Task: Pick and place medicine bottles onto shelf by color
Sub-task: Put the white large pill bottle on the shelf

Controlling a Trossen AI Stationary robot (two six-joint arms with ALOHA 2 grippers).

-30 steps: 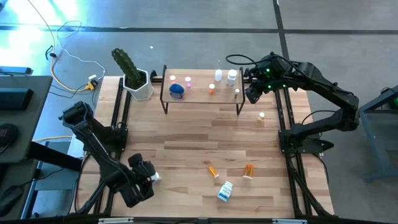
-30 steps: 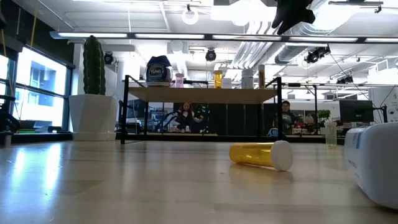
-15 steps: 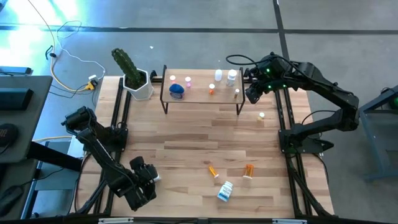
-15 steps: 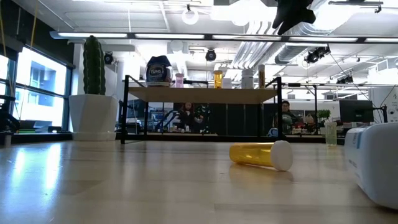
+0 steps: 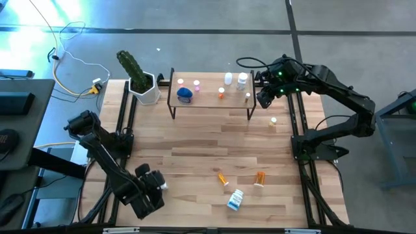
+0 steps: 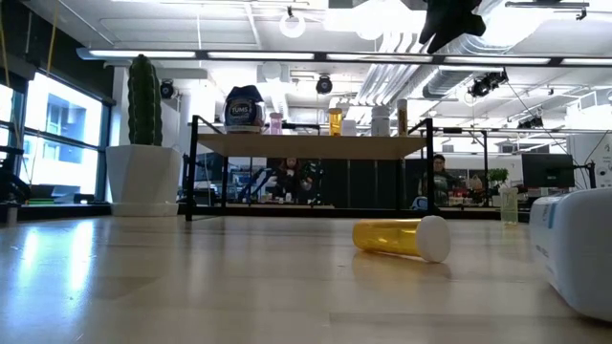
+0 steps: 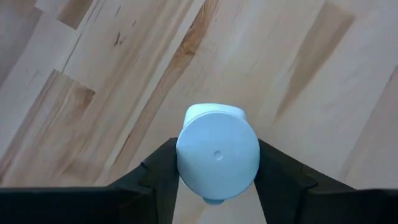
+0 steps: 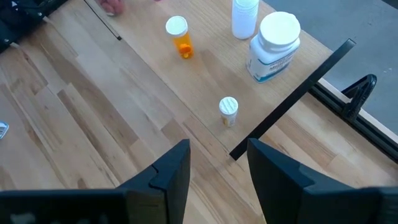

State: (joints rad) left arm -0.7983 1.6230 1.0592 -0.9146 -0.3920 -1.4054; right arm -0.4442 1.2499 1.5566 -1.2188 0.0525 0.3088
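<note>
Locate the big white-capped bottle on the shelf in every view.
High view: the big white-capped bottle stands near the shelf's right end.
Low view: on the shelf top, right of the orange bottle.
Right wrist view: beside the shelf's black edge.
Left wrist view: not in it.
Shared landmark: the shelf.

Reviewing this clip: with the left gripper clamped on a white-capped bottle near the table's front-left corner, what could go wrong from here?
1. The left gripper pinches the white-capped bottle at its rounded sides only; it could slip in transit.
2. The shelf is already crowded with bottles; placing another may topple one.
3. The right gripper hovers by the shelf's right end, so the arms could collide.
</note>
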